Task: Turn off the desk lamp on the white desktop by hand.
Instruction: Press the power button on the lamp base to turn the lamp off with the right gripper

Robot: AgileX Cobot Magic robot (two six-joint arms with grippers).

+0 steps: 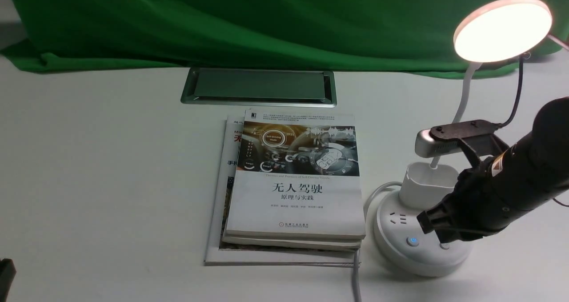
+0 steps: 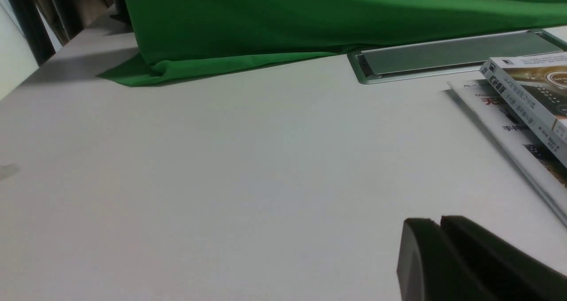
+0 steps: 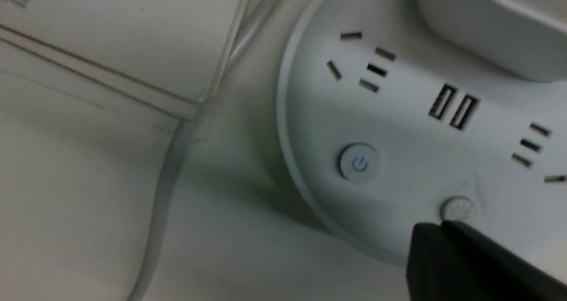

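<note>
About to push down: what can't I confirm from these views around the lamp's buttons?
- Right wrist view: the right gripper covers the edge of the small button; contact unclear, its marking blurred.
- Front view: the same gripper partly hides that button on the desk lamp.
- Right wrist view: the frame edge cuts off the cup holder.

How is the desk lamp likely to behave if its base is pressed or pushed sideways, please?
The desk lamp probably stays put under a downward press: its round base is wide and flat on the white desktop. A sideways shove might slide it. The thin neck looks bendy, so the lit head could wobble.
</note>
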